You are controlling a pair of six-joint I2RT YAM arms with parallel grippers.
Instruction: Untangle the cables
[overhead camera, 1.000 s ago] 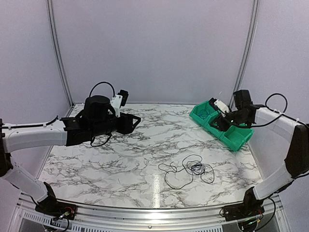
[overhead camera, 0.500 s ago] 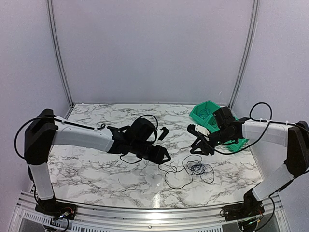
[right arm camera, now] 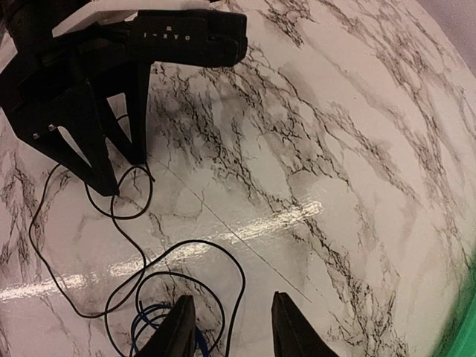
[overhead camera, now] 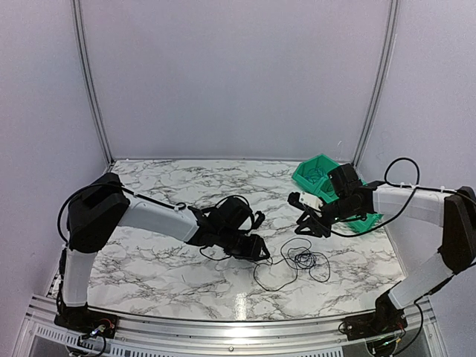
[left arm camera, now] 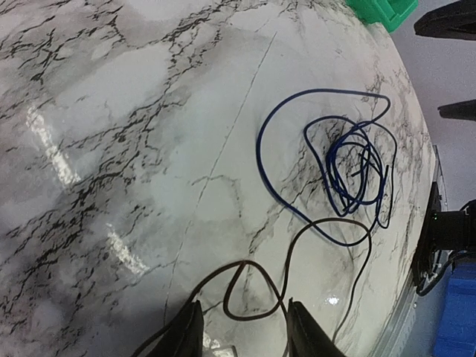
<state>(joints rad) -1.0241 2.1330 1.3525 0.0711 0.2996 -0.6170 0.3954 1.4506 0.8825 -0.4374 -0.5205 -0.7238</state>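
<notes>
1. From my remote console, the overhead view shows the cables (overhead camera: 297, 260) lying loose on the marble table (overhead camera: 186, 178), low and right of centre in the frame. They form a small flat tangle of thin loops.

2. In the left wrist view the blue coil (left arm camera: 346, 178) fills the upper right of the frame. Several turns are bunched together, with one wide loop running round them. A black wire (left arm camera: 238, 264) trails from the coil down to the bottom edge of that frame.

3. The left gripper (left arm camera: 244, 309) sits at the bottom of its own camera's frame with its fingers set well apart. They stand on either side of a small bend of the black wire and clamp nothing.

4. The right wrist view shows that same gripper from the far side, in the upper left of the frame. Its two fingers point down at the table, with a round loop of wire lying at their tips. I cannot tell whether the tips touch the surface.

5. The right gripper (right arm camera: 230, 301) shows at the bottom of its own frame, its fingers spread and nothing between them. Black loops and a trace of blue lie on the table just to its left.

6. Overhead, the right gripper hangs right of centre, just above the tangle in the frame. The green bin (overhead camera: 361, 211) is behind it near the right-hand side.

7. Both arms reach inward, and the tangle lies low in the overhead frame between the two grippers.
</notes>
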